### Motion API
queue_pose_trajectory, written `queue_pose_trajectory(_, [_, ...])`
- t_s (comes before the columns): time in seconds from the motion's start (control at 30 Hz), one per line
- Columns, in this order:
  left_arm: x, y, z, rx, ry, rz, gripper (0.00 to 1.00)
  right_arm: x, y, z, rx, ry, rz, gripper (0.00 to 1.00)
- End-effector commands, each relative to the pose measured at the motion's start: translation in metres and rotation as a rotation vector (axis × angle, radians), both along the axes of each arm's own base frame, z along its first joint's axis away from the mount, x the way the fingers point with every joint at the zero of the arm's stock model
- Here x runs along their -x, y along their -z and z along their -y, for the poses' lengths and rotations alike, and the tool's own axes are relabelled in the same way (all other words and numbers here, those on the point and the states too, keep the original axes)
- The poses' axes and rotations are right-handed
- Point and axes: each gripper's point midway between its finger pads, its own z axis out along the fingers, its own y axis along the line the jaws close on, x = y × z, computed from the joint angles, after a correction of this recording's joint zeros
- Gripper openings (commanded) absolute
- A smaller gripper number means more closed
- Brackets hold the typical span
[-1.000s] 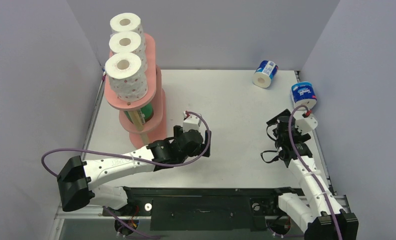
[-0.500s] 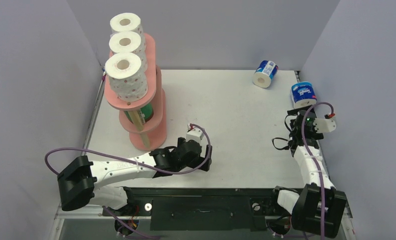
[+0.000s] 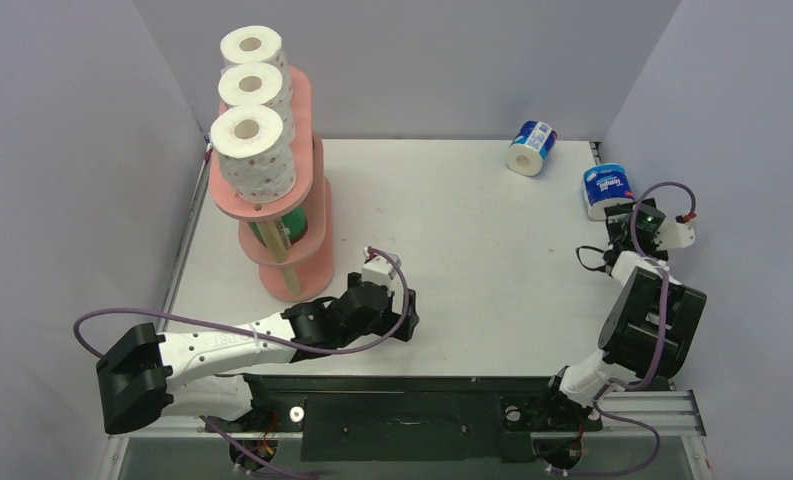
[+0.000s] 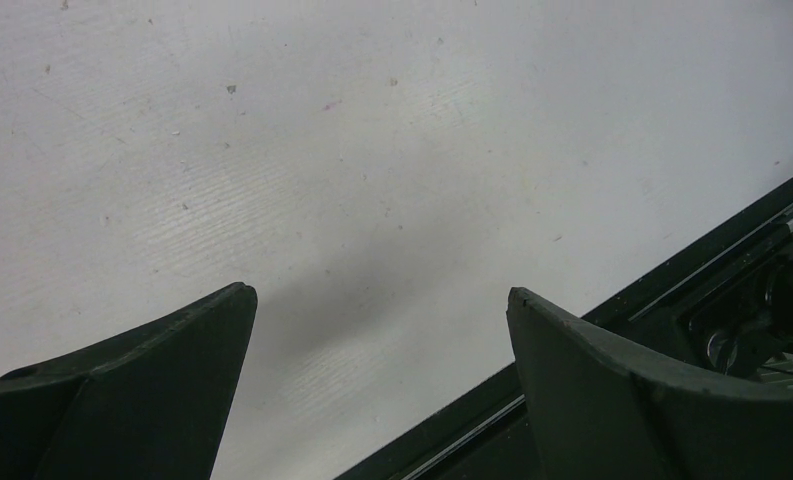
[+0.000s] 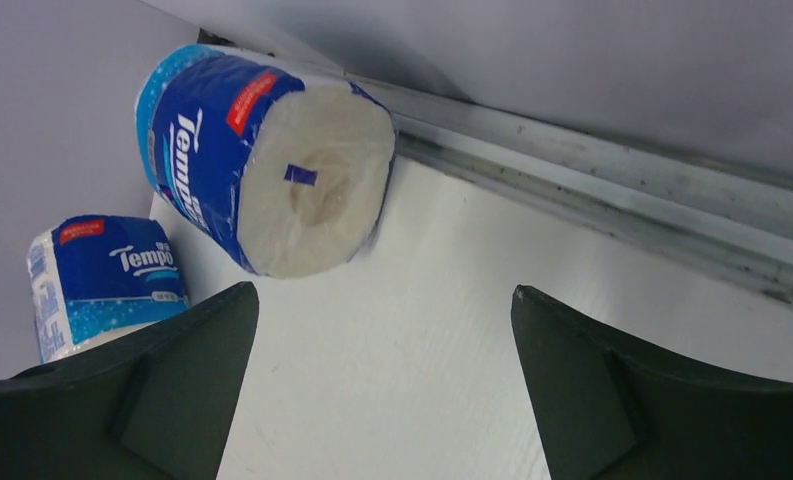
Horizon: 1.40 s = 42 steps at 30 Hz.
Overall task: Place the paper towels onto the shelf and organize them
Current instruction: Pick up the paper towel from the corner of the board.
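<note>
The pink shelf [image 3: 309, 262] stands at the table's far left. Three white red-dotted paper towels [image 3: 254, 150] line its top tier, and a green-wrapped one [image 3: 290, 225] shows on the tier below. Two blue-white rolls lie on the table: one [image 3: 532, 147] at the back, one [image 3: 608, 188] by the right wall. My right gripper [image 3: 622, 213] is open just short of that second roll [image 5: 272, 160], which lies on its side ahead of the jaws; the other roll [image 5: 107, 280] is behind the left finger. My left gripper [image 3: 405, 318] hangs open and empty over bare table [image 4: 377, 290].
Grey walls close in the table [image 3: 452, 230] on three sides. A metal rail [image 5: 622, 190] runs along the right wall beside the near blue roll. The black base frame [image 3: 402, 400] runs along the front edge, right under my left gripper's right finger [image 4: 612, 380].
My right arm swung right and back, bringing its gripper up to the blue roll by the wall. My left arm drew back from the shelf toward the front edge.
</note>
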Motion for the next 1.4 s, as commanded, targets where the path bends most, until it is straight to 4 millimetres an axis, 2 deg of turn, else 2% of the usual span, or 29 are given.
queue_pose_trajectory(0.0, [-0.008,-0.021,0.018,0.065,0.046,0.057,0.96,-0.041,-0.049,0.021,0.061,-0.077,0.15,0.92])
queue_pose_trajectory(0.13, [-0.011,-0.013,0.019,0.054,0.052,0.077,0.96,-0.059,-0.047,0.025,0.058,-0.121,0.13,0.92])
queue_pose_trajectory(0.27, [-0.013,-0.004,0.019,0.07,0.045,0.053,0.96,-0.069,-0.041,0.026,0.046,-0.136,0.122,0.91])
queue_pose_trajectory(0.73, [-0.016,0.01,0.02,0.037,0.058,0.041,0.96,-0.084,-0.018,0.015,-0.003,-0.152,0.135,0.89])
queue_pose_trajectory(1.07, [-0.021,0.017,0.021,0.025,0.053,0.033,0.96,-0.103,-0.004,0.003,-0.047,-0.184,0.155,0.8])
queue_pose_trajectory(1.23, [-0.025,0.021,0.02,0.015,0.05,0.026,0.96,-0.112,-0.007,-0.003,-0.046,-0.195,0.188,0.78])
queue_pose_trajectory(1.37, [-0.028,0.023,0.018,0.018,0.044,0.02,0.96,-0.113,-0.013,-0.007,-0.031,-0.188,0.223,0.72])
